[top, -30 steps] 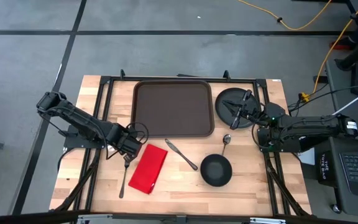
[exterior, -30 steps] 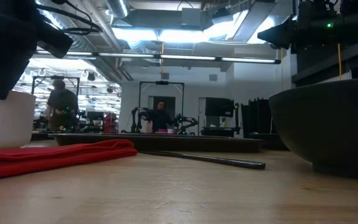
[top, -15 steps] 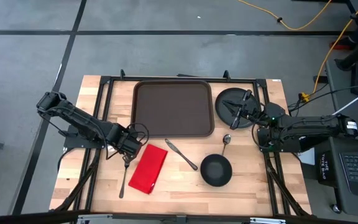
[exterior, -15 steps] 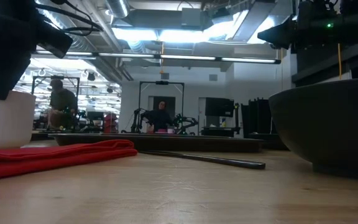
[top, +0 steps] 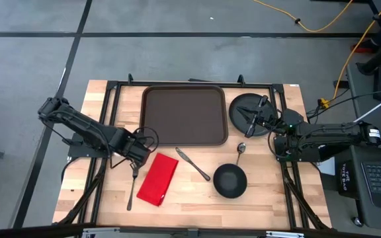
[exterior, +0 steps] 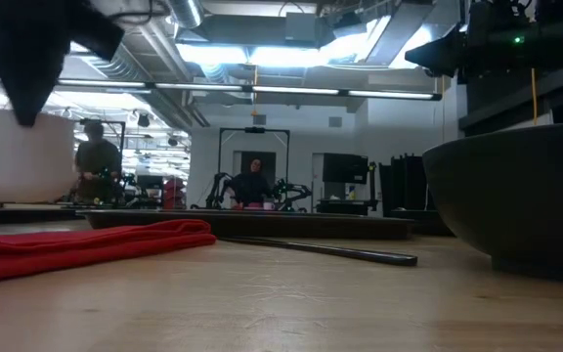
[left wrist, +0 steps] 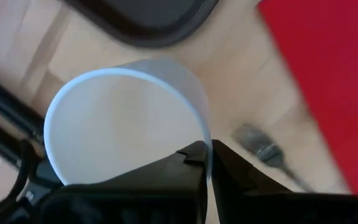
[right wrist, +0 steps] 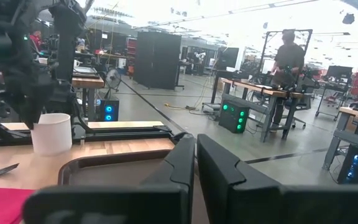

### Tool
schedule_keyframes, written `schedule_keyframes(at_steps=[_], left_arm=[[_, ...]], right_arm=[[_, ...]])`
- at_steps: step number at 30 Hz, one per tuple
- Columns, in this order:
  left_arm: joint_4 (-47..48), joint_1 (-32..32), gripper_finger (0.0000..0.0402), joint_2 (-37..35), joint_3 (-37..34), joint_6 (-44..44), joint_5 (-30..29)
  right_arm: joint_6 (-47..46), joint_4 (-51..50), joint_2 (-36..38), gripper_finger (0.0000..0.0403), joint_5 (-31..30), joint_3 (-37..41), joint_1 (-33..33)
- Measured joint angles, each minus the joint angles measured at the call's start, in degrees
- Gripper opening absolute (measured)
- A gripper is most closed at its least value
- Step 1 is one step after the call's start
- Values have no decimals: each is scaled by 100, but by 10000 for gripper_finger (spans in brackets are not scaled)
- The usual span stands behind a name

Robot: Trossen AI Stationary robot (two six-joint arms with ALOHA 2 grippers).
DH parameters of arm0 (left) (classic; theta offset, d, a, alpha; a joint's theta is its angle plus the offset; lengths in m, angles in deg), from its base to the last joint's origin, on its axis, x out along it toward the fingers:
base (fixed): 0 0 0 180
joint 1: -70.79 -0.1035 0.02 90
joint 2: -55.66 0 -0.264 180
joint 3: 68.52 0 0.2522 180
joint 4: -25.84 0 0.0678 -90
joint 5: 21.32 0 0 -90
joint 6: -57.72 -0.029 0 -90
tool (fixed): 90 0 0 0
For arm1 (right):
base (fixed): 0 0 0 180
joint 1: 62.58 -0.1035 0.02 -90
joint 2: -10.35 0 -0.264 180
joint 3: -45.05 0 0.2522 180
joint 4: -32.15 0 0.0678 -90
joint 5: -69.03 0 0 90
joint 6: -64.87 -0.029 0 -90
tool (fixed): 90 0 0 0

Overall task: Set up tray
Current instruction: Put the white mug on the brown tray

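Note:
The dark brown tray [top: 184, 114] lies at the table's far middle. My left gripper [top: 136, 153] is near the tray's near-left corner, just left of the red napkin [top: 157, 178], and is shut on a white cup [left wrist: 123, 124]. The cup also shows in the low view [exterior: 22, 156] and in the right wrist view [right wrist: 51, 133]. My right gripper [top: 253, 118] waits shut above the round black plate [top: 243, 106], right of the tray. Its shut fingers [right wrist: 194, 168] point toward the tray [right wrist: 117, 168]. My left gripper pinches the cup's wall at the rim [left wrist: 205, 140], one finger inside the cup and one outside. The fingers come from above, pointing down. The cup hangs upright below them, with its base [exterior: 18, 198] lifted clear of the table.
A fork [top: 132, 188] lies left of the napkin. A knife [top: 193, 164], a spoon [top: 240, 151] and a black bowl [top: 230, 181] lie nearer than the tray. Bare wood shows along the near edge. People stand in the room beyond.
My left gripper has shut on the white cup and risen with it. The cup stood on the table a second ago and is now lifted clear, still upright. My right arm has kept still.

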Motion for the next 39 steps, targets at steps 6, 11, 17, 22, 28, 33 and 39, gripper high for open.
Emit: schedule_keyframes(at_steps=[6,11,17,22,28,33,39], left_arm=[[31,0,2,-430,253,-161,-107],[37,-40,2,-775,316,-162,-356],[28,-631,2,-837,316,-1040,-403],[-113,-1657,2,-769,319,-2389,-474],[-693,-3179,2,-522,323,-4426,182],[-703,-4221,2,-74,548,-5501,395],[-709,-4760,2,767,1266,-6364,413]], right_arm=[[0,-4,-2,26,-1,0,2],[111,-4,-2,26,-1,0,2],[133,79,-2,26,1,0,0],[129,201,-2,26,1,0,2],[234,226,-3,26,-22,0,2],[295,243,-55,26,-31,0,2],[457,239,-99,26,-58,0,7]])
